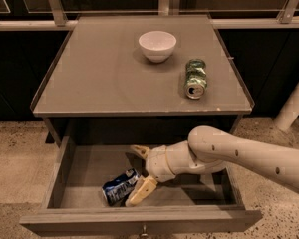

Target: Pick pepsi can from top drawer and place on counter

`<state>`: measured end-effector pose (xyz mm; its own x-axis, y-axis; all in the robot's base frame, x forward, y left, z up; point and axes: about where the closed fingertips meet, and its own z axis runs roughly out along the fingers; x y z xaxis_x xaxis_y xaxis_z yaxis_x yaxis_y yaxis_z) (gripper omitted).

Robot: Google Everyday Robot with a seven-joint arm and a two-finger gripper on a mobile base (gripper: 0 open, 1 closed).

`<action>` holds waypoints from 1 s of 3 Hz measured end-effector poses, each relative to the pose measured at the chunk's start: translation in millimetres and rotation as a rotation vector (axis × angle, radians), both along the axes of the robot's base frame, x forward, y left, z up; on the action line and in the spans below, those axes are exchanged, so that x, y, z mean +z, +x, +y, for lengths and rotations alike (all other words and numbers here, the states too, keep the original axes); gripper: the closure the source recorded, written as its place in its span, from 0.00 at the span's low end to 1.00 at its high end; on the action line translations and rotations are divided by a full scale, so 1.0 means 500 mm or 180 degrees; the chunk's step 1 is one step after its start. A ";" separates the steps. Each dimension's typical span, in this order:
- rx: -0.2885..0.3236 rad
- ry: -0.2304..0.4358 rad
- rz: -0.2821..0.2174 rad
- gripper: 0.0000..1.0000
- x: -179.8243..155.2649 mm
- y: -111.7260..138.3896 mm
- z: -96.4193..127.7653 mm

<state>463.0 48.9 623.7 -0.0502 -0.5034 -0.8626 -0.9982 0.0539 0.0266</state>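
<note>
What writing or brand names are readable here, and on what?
No text can be read.
Pepsi can in the drawer: white and light-blue marks, too blurred.
Green can on the counter: marks too blurred.
Bowl: plain.
Gripper, open in the drawer beside the pepsi can: no lettering.

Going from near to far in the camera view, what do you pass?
Front of the top drawer → pepsi can → counter → green can → white bowl. The gripper, jaws open, is inside the drawer overlapping the pepsi can's right end, so it is left unplaced.
</note>
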 end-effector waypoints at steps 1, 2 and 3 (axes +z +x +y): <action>-0.0001 0.0119 0.0130 0.00 -0.012 -0.047 0.015; 0.0002 0.0121 0.0133 0.18 -0.012 -0.049 0.016; 0.0002 0.0121 0.0133 0.41 -0.012 -0.049 0.016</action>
